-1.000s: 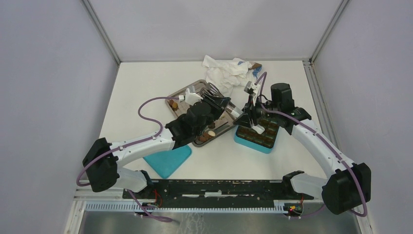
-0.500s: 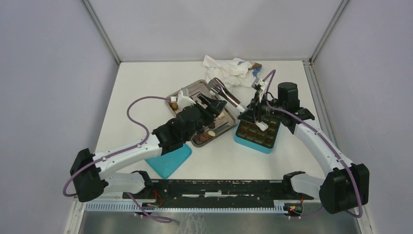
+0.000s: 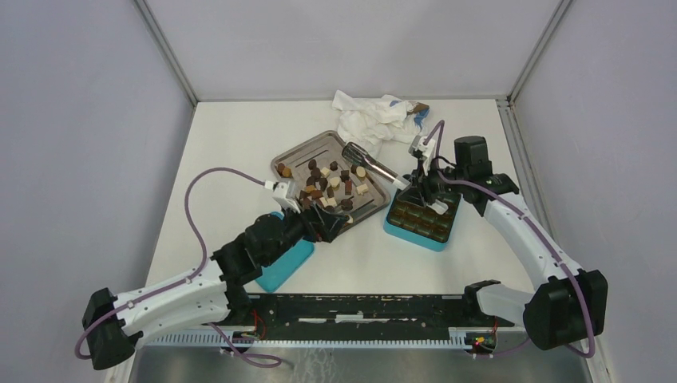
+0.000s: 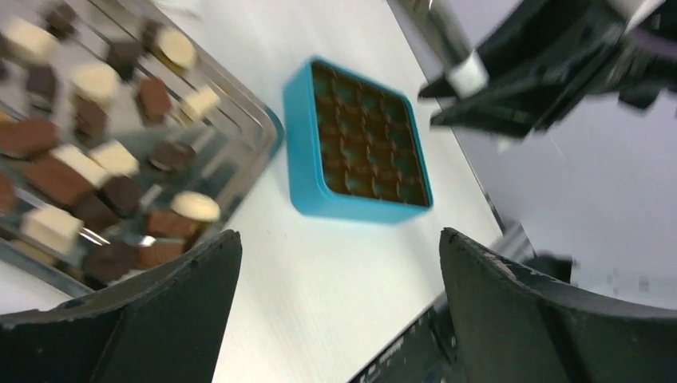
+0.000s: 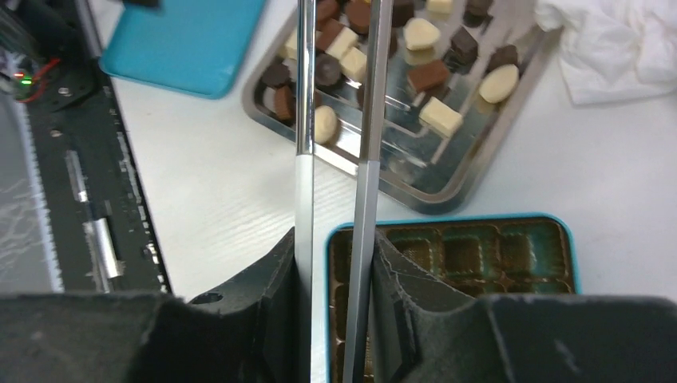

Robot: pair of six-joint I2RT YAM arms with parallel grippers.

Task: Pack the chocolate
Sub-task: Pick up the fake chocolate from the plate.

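Many small dark, light brown and cream chocolates [image 3: 331,182] [image 4: 96,80] [image 5: 423,76] lie in a steel tray [image 3: 291,152]. To its right stands a teal box [image 3: 395,227] [image 4: 351,209] [image 5: 479,219] with a brown cell insert. My right gripper [image 3: 417,190] [image 5: 335,239] hovers over the box's left edge, shut on metal tongs [image 3: 371,163] [image 5: 366,120] that reach out over the tray. The tongs' tips are cut off in the right wrist view. My left gripper [image 3: 331,227] [image 4: 339,235] is open with nothing in it, at the tray's near edge.
A crumpled white cloth [image 3: 371,120] [image 5: 615,48] lies behind the tray. A flat teal lid [image 3: 283,267] [image 5: 188,40] sits near the left arm, by the front rail. The enclosure walls close in on both sides.
My left gripper opened and its arm pulled back from over the tray to the near edge, uncovering the chocolates. My right gripper squeezed the tongs tighter and shifted slightly right.
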